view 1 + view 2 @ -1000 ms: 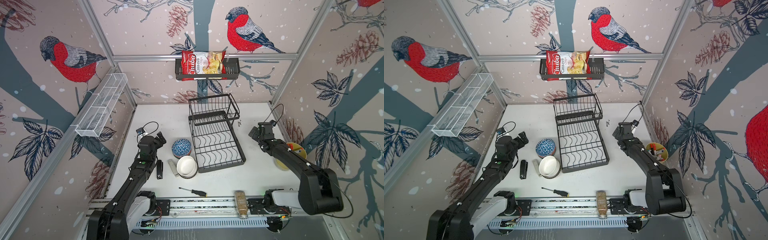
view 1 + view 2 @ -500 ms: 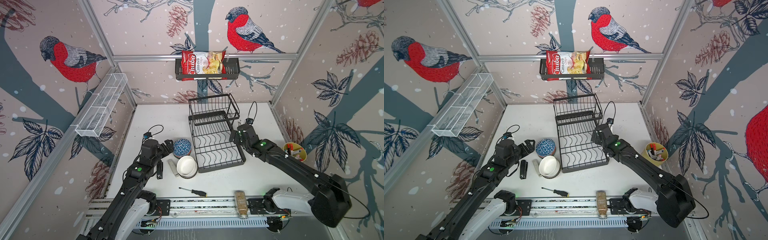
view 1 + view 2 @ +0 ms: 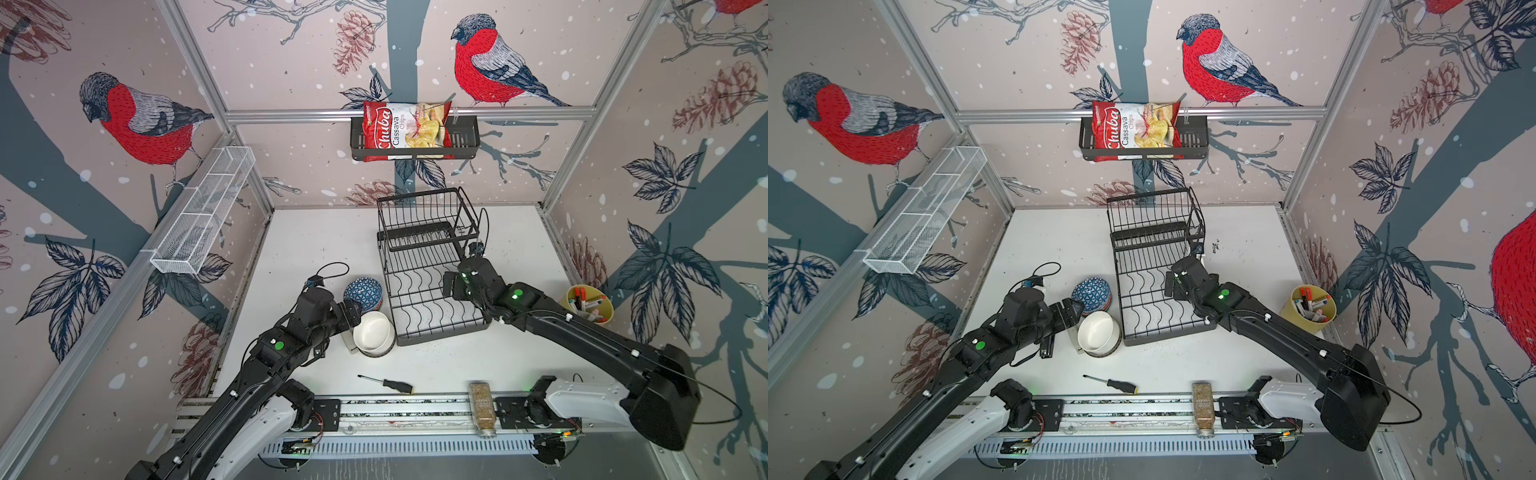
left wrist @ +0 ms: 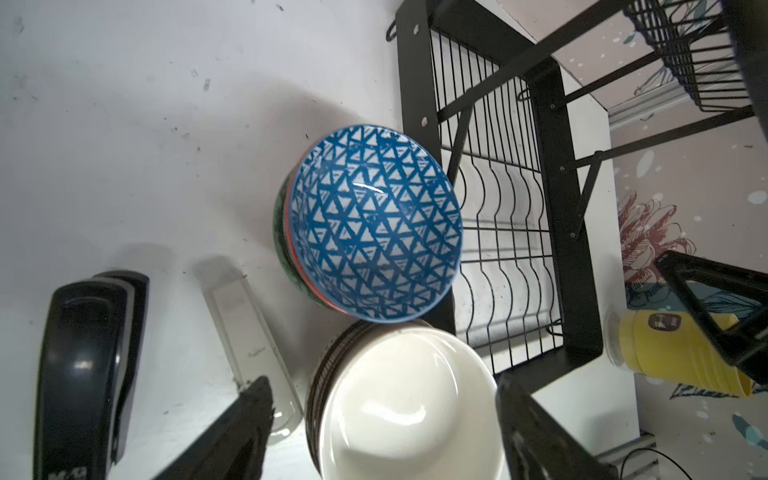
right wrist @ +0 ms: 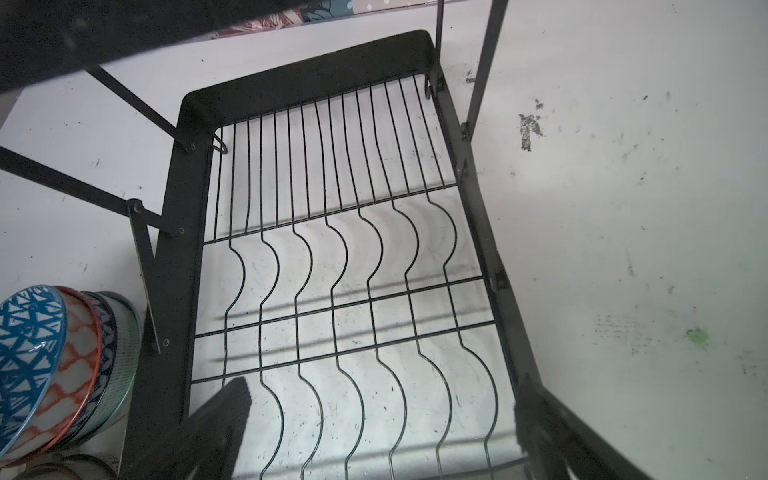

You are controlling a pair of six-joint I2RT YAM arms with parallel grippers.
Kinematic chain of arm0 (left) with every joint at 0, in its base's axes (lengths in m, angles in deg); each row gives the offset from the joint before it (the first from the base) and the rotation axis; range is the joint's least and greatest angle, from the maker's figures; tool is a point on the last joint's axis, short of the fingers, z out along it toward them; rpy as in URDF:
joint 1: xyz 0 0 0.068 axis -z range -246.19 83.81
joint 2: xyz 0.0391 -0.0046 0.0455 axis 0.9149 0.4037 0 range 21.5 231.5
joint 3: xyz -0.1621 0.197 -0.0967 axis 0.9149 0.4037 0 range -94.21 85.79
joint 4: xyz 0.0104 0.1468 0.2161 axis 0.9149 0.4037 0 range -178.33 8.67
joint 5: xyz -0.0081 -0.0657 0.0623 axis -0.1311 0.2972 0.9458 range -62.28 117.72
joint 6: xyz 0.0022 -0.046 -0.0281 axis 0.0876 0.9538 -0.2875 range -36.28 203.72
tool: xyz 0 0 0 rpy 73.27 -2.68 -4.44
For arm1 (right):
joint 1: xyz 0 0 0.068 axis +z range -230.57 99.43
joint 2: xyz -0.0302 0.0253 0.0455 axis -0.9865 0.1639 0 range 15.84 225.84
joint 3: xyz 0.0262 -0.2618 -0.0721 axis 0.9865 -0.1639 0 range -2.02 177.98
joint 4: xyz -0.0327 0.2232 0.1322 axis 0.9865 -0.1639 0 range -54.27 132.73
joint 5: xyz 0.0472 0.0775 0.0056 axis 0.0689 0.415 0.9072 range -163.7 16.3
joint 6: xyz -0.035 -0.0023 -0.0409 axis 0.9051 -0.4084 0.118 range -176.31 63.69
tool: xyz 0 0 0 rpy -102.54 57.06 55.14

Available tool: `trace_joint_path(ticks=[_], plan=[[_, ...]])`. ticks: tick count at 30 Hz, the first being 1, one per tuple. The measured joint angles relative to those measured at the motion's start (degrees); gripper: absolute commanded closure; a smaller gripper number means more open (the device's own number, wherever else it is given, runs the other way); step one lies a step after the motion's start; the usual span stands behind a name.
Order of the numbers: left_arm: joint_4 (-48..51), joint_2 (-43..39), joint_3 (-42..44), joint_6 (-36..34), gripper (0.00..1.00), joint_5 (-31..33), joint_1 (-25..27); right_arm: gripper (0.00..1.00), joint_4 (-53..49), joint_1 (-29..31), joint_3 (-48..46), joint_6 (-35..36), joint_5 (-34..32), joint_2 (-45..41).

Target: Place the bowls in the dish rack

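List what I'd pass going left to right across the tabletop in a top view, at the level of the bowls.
white bowl → dish rack → yellow cup of markers. The blue patterned bowl overlaps the white bowl side to side, so it is left out of the order.

glossy ceramic bowls (image 4: 374,224), black wire dish rack (image 5: 332,232)

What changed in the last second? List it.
The left gripper advanced to the white bowl, jaws open either side of it. The right gripper swung in from the right to over the dish rack, open, empty. Nothing taken or released. The blue triangle-patterned bowl, rack and screwdriver stayed put.
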Motion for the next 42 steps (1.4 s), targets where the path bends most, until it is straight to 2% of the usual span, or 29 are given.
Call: trace_joint_path(ticks=[2,9,15,22,42], plan=[[1.4,0.0,-0.4,0.3,0.28,0.2,1.4,0.01,0.0,0.3,0.1,0.0,0.1,0.3],[3.1,2.7,1.0,2.6,0.33,0.6,5.6,0.01,0.0,0.7,0.2,1.3,0.9,0.6],[2.6,5.9,3.0,3.2,0.42,1.4,8.2,0.01,0.0,0.8,-0.2,1.5,1.0,0.6],[-0.1,8.6,4.4,4.0,0.55,1.3,8.4,0.01,0.1,0.9,-1.2,1.5,1.0,0.6],[-2.9,10.0,4.9,3.5,0.79,2.8,8.4,0.01,0.9,0.9,-3.5,1.5,1.0,0.6]])
